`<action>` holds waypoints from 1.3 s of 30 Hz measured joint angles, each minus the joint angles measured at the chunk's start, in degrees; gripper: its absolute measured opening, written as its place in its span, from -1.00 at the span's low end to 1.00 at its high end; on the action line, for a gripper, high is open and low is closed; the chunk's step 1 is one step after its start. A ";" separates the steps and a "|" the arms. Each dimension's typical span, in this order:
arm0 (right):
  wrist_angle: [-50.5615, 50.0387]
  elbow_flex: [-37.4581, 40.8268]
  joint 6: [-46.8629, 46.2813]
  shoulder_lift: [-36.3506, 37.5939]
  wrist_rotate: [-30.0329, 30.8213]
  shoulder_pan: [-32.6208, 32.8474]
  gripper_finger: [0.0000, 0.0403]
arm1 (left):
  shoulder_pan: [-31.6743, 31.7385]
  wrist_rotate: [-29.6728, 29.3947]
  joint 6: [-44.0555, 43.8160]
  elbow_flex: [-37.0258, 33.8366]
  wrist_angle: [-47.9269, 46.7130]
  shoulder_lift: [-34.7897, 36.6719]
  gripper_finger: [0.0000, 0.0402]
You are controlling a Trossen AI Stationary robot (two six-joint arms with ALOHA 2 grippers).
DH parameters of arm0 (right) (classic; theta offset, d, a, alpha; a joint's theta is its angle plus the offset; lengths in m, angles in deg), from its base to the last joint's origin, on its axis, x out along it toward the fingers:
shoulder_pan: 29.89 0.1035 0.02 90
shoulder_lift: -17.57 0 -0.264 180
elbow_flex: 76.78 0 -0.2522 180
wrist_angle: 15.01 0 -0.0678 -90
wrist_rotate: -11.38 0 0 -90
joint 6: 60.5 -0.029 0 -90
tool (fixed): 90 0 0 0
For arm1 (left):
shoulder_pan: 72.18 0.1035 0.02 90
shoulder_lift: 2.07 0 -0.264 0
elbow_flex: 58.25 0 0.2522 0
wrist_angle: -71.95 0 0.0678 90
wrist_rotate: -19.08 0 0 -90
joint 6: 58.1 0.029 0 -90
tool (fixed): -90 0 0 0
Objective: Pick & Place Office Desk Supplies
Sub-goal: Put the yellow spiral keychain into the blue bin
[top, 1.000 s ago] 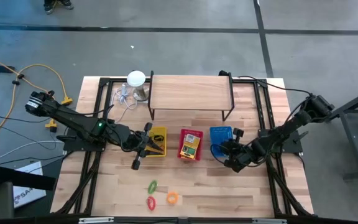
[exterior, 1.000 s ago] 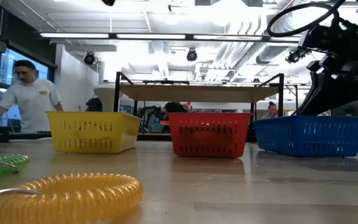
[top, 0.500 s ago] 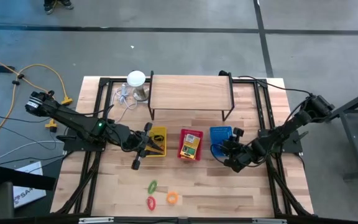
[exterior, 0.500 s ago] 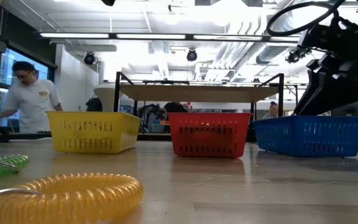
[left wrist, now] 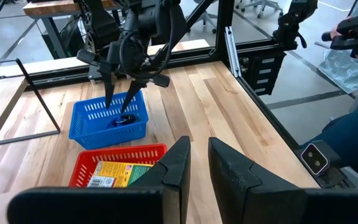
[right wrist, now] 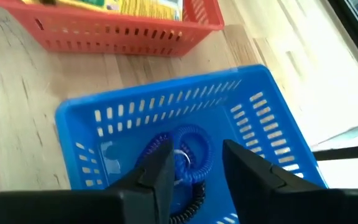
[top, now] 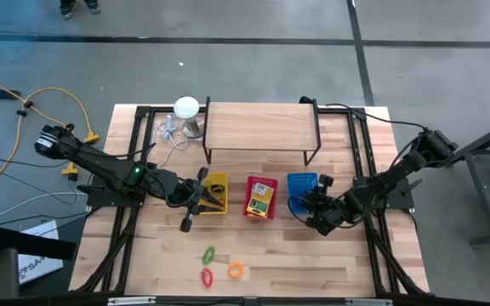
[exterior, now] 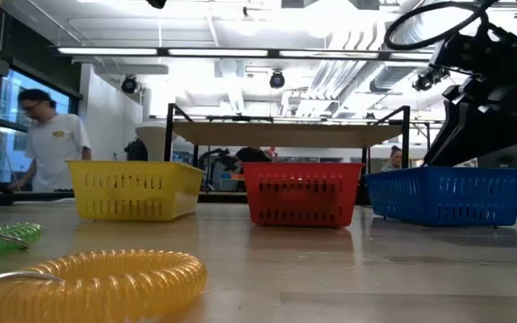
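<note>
Right wrist view only: blue coiled ring (right wrist: 188,152) plus a dark one lying in the blue basket (right wrist: 104,115), right gripper (right wrist: 194,168) above them, jaws parted, empty. High view: three baskets mid-frame, yellow (top: 215,195), red (top: 260,198) with card boxes (top: 261,197), blue. Three loose rings lower centre on the table (top: 313,263): green (top: 208,253), red (top: 206,276), orange (top: 236,270). Left gripper (top: 202,197) at yellow basket, jaws slightly apart, empty. Low view: person at left.
</note>
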 joint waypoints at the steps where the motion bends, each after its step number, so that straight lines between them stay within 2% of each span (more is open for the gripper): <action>1: 0.69 0.00 0.33 0.00 0.08 0.00 -0.39 | 0.00 0.00 0.00 0.00 0.00 0.00 -0.73; 7: 7.97 -0.07 7.62 0.00 1.60 0.00 -0.40 | 0.00 0.00 0.00 0.00 0.00 0.00 -0.73; 18: 23.88 -0.09 27.78 0.00 1.60 0.00 -0.40 | 0.00 0.00 0.00 -0.02 0.00 0.00 -0.73; 23: 28.53 -0.09 30.15 0.00 0.81 0.00 -0.40 | 0.00 0.00 0.00 0.00 0.00 0.00 -0.73; 30: 31.08 -0.09 30.18 0.00 -7.22 0.00 -0.40 | 0.00 0.00 0.00 0.00 0.00 0.00 -0.73; 39: 31.76 -0.09 31.45 0.00 -26.91 0.11 -0.40 | 0.00 0.00 0.00 -0.02 0.00 0.00 -0.73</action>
